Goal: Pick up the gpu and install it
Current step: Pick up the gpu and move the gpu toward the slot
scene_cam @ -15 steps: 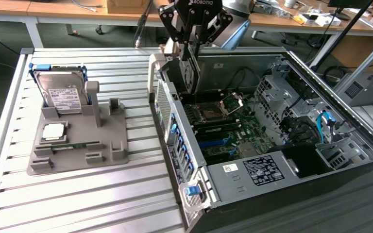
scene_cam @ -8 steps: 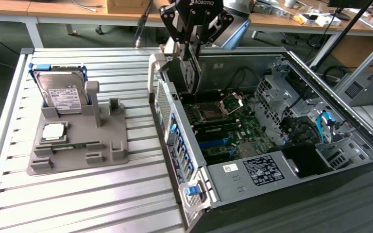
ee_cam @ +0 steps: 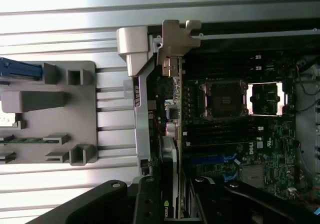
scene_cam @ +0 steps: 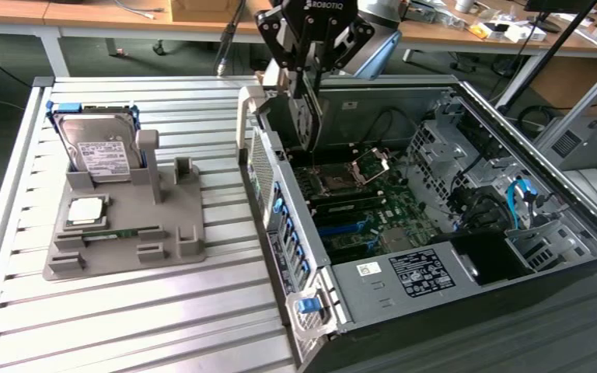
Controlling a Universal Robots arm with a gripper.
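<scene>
Black end effector (ee_cam: 172,199) clamped on thin flat black gpu (ee_cam: 172,149), edge-down, seemingly just inside the open metal case (scene_cam: 267,194).

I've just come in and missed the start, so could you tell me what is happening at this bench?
The robot arm's hand grips the gpu upright and holds it inside the open computer case, above the motherboard. The card does not look seated yet. A hard drive sits in the grey holder beside the case.
</scene>
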